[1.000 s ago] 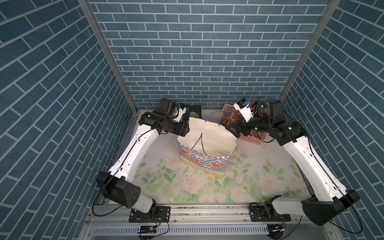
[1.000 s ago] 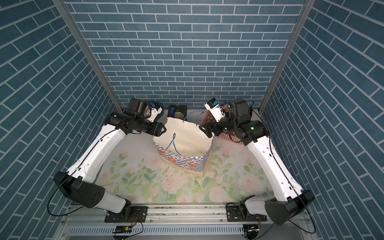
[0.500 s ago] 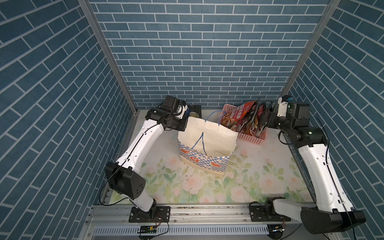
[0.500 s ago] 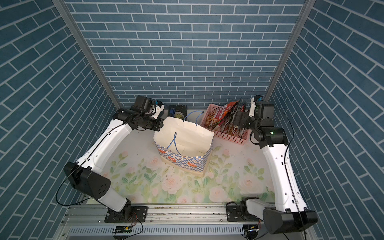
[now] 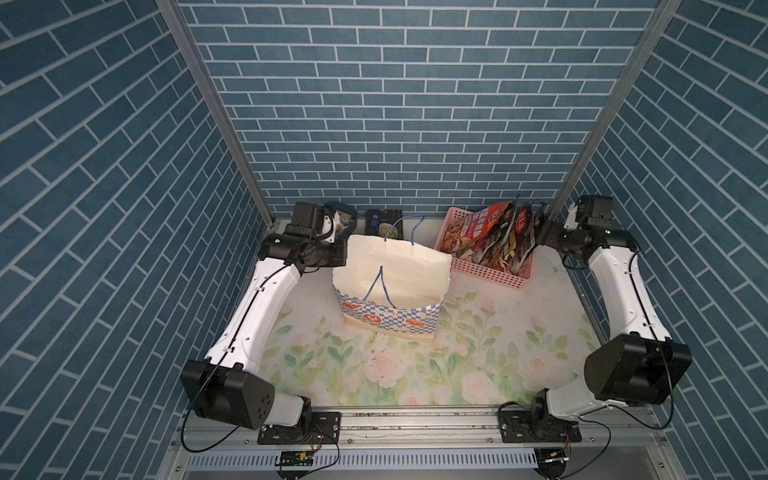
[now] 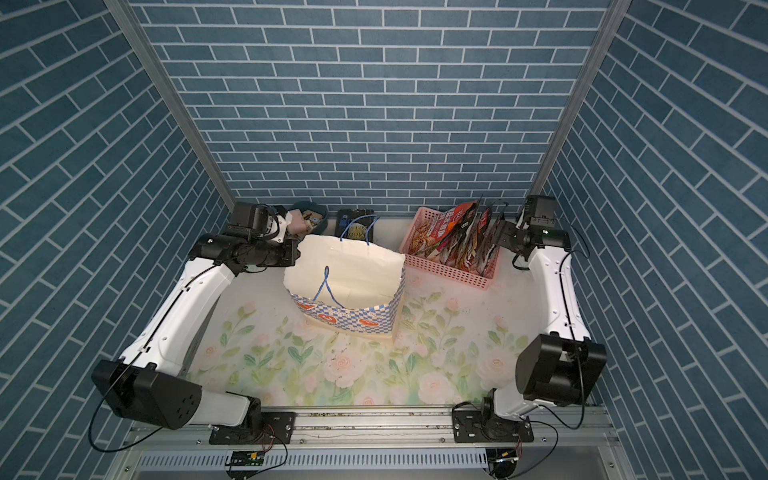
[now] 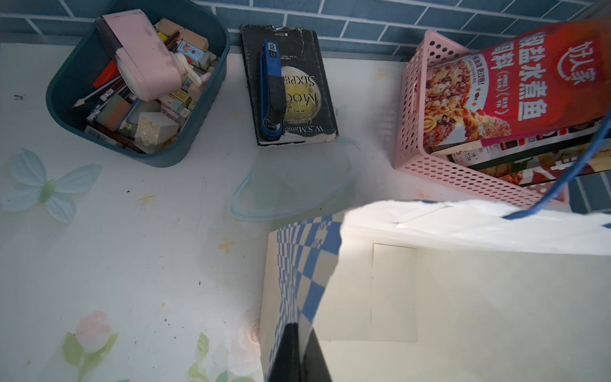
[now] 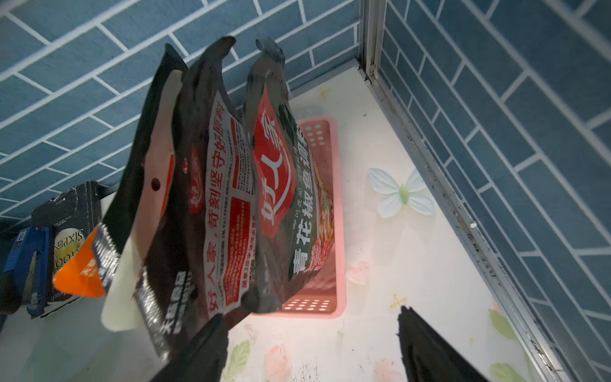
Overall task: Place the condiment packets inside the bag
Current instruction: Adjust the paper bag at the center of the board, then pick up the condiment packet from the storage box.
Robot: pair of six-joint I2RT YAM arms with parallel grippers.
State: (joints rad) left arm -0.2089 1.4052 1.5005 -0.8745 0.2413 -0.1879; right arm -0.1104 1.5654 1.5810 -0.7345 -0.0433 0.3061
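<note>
The white bag [image 5: 390, 270] [image 6: 349, 270] with its blue checkered band stands open at the middle back. My left gripper [image 7: 302, 325] is shut on the paper rim of its left wall, as both top views show [image 5: 343, 253] [image 6: 296, 251]. Several black and red-orange condiment packets [image 5: 503, 237] [image 6: 465, 237] [image 8: 231, 185] stand upright in the pink basket [image 5: 490, 272]. My right gripper [image 8: 310, 314] hangs open at the basket's right end, one finger beside the nearest packet and nothing held.
A dark blue tub [image 7: 185, 145] of oddments and a black book [image 7: 297, 82] with a blue tool [image 7: 271, 86] on it lie behind the bag by the back wall. The right wall's metal frame [image 8: 429, 155] runs close to my right gripper.
My left gripper has shut on the bag's left rim. My right arm has swung from above the bag's right edge out to the basket's right end, its jaws narrowing a little.
</note>
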